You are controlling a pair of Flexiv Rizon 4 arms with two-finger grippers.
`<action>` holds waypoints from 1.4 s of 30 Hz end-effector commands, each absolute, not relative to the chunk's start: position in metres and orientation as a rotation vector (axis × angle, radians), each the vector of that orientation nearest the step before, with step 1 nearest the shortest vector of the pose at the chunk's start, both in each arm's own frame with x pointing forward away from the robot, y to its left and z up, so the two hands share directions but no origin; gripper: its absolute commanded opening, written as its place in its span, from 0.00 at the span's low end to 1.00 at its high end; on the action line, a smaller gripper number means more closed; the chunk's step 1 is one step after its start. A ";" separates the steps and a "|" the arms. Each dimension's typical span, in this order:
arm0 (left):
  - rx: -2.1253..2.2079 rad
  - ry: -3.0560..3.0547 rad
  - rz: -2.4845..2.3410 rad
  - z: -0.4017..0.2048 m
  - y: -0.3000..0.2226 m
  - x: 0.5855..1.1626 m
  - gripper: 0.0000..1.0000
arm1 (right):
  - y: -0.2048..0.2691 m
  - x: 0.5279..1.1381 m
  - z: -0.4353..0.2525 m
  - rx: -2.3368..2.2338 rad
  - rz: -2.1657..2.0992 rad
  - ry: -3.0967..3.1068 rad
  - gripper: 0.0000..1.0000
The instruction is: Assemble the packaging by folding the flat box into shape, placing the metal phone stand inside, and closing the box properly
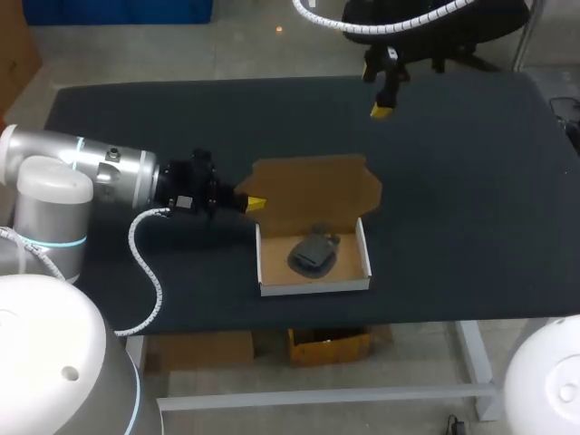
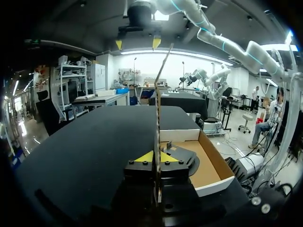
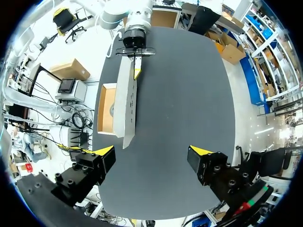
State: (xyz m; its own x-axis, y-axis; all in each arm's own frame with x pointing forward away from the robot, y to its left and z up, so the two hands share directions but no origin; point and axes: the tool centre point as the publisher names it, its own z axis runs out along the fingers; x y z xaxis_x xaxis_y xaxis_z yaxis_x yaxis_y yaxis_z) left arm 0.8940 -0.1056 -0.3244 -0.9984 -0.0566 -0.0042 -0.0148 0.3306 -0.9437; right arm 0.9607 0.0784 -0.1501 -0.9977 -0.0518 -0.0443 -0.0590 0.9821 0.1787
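- Sitting open near the front edge of the dark tabletop point(image 1: 471, 199), the box point(image 1: 315, 286) has the dark phone stand point(image 1: 314, 253) lying on its floor, about in the middle.
- The lid point(image 1: 313, 186) rises from the box's rear wall with its brown inner face showing in the head view. From the left wrist it is seen edge-on and close to upright.
- The left fingers point(image 1: 256, 204) are clenched on the lid's left edge, with one yellow tip pressed to each face.
- The right fingers point(image 1: 381, 111) are spread wide with nothing between them. They hang above the far part of the tabletop, well apart from the box.
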 end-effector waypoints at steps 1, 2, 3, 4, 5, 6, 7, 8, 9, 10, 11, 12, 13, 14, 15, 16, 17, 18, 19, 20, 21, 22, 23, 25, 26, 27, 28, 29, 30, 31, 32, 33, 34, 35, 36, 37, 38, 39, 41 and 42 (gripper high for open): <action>-0.067 2.534 -1.796 -0.326 -0.105 0.894 0.00 | 0.082 0.959 -0.149 -0.089 0.269 3.088 1.00; -0.067 2.534 -1.796 -0.326 -0.105 0.894 0.00 | 0.082 0.959 -0.149 -0.090 0.270 3.088 1.00; -0.067 2.534 -1.796 -0.326 -0.105 0.894 0.00 | 0.082 0.959 -0.149 -0.091 0.270 3.088 1.00; -0.067 2.534 -1.796 -0.326 -0.105 0.894 0.00 | 0.082 0.959 -0.149 -0.092 0.271 3.088 1.00; -0.067 2.534 -1.796 -0.326 -0.105 0.894 0.00 | 0.083 0.959 -0.150 -0.093 0.271 3.089 1.00; -0.067 2.534 -1.796 -0.326 -0.105 0.894 0.00 | 0.083 0.959 -0.150 -0.093 0.271 3.090 1.00; -0.067 2.534 -1.796 -0.326 -0.105 0.894 0.00 | 0.083 0.959 -0.150 -0.094 0.272 3.091 1.00; -0.065 2.534 -1.797 -0.325 -0.105 0.894 0.00 | 0.083 0.959 -0.150 -0.095 0.274 3.092 1.00; -0.057 2.537 -1.798 -0.325 -0.105 0.894 0.00 | 0.083 0.958 -0.151 -0.095 0.274 3.093 1.00; -0.054 2.538 -1.795 -0.325 -0.105 0.894 0.00 | 0.083 0.958 -0.151 -0.094 0.274 3.094 1.00; -0.047 2.541 -1.791 -0.325 -0.106 0.894 0.00 | 0.083 0.958 -0.151 -0.094 0.274 3.095 1.00; -0.043 2.543 -1.788 -0.325 -0.106 0.895 0.00 | 0.083 0.958 -0.151 -0.093 0.273 3.096 1.00; -0.039 2.544 -1.784 -0.325 -0.106 0.895 0.00 | 0.084 0.959 -0.152 -0.094 0.272 3.096 1.00; -0.022 2.550 -1.776 -0.324 -0.106 0.895 0.00 | 0.084 0.959 -0.152 -0.094 0.271 3.096 1.00; -0.019 2.550 -1.773 -0.324 -0.107 0.895 0.00 | 0.085 0.959 -0.151 -0.094 0.270 3.096 1.00; -0.017 2.552 -1.768 -0.324 -0.107 0.895 0.00 | 0.085 0.959 -0.151 -0.095 0.270 3.096 1.00; -0.016 2.553 -1.766 -0.324 -0.107 0.895 0.00 | 0.085 0.959 -0.151 -0.095 0.269 3.095 1.00; -0.014 2.554 -1.764 -0.324 -0.107 0.895 0.00 | 0.086 0.959 -0.151 -0.095 0.269 3.095 1.00; -0.013 2.554 -1.764 -0.324 -0.107 0.895 0.00 | 0.086 0.959 -0.151 -0.096 0.268 3.095 1.00; -0.010 2.557 -1.762 -0.324 -0.107 0.895 0.00 | 0.086 0.959 -0.151 -0.096 0.267 3.096 1.00; -0.009 2.558 -1.761 -0.324 -0.107 0.895 0.00 | 0.086 0.959 -0.151 -0.095 0.266 3.096 1.00; -0.010 2.559 -1.761 -0.325 -0.106 0.895 0.00 | 0.087 0.959 -0.151 -0.095 0.264 3.096 1.00; -0.010 2.559 -1.761 -0.325 -0.106 0.895 0.00 | 0.087 0.959 -0.151 -0.094 0.263 3.096 1.00; -0.010 2.559 -1.761 -0.325 -0.106 0.895 0.00 | 0.089 0.958 -0.151 -0.094 0.257 3.093 1.00; -0.010 2.559 -1.761 -0.325 -0.106 0.895 0.00 | 0.090 0.957 -0.150 -0.094 0.255 3.089 1.00; -0.010 2.559 -1.761 -0.325 -0.106 0.895 0.00 | 0.090 0.957 -0.150 -0.091 0.253 3.083 1.00; -0.010 2.559 -1.761 -0.325 -0.106 0.895 0.00 | 0.091 0.957 -0.149 -0.088 0.251 3.079 1.00; -0.010 2.559 -1.761 -0.325 -0.106 0.895 0.00 | 0.092 0.956 -0.148 -0.087 0.252 3.075 1.00; -0.010 2.559 -1.761 -0.325 -0.106 0.895 0.00 | 0.093 0.956 -0.148 -0.086 0.251 3.069 1.00; -0.010 2.559 -1.761 -0.325 -0.106 0.895 0.00 | 0.095 0.956 -0.148 -0.086 0.250 3.064 1.00; -0.010 2.559 -1.761 -0.325 -0.106 0.895 0.00 | 0.096 0.957 -0.148 -0.086 0.250 3.061 1.00; -0.010 2.559 -1.761 -0.325 -0.106 0.895 0.00 | 0.098 0.957 -0.148 -0.086 0.255 3.057 1.00; -0.010 2.559 -1.761 -0.325 -0.106 0.895 0.00 | 0.099 0.958 -0.148 -0.089 0.255 3.055 1.00; -0.010 2.559 -1.761 -0.325 -0.106 0.895 0.00 | 0.101 0.959 -0.148 -0.091 0.249 3.053 1.00; -0.010 2.559 -1.761 -0.325 -0.106 0.895 0.00 | 0.103 0.960 -0.148 -0.092 0.246 3.053 1.00; -0.010 2.559 -1.761 -0.325 -0.106 0.895 0.00 | 0.104 0.961 -0.148 -0.095 0.232 3.046 1.00; -0.010 2.559 -1.761 -0.325 -0.106 0.895 0.00 | 0.106 0.962 -0.148 -0.095 0.220 3.042 1.00; -0.010 2.559 -1.761 -0.325 -0.106 0.895 0.00 | 0.108 0.963 -0.148 -0.097 0.211 3.038 1.00; -0.010 2.559 -1.761 -0.325 -0.106 0.895 0.00 | 0.111 0.965 -0.151 -0.096 0.198 3.035 1.00; -0.010 2.559 -1.761 -0.325 -0.106 0.895 0.00 | 0.113 0.966 -0.153 -0.095 0.196 3.036 1.00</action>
State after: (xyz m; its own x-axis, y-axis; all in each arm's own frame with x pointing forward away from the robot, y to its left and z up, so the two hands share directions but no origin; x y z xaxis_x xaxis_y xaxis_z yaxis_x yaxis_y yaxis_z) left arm 0.8949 -0.1068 -0.3235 -0.9992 -0.0285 -0.0270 0.0150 0.3581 -0.9336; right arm 0.9635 0.1049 -0.1489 -0.9930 -0.0584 -0.1027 -0.0724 0.9878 0.1381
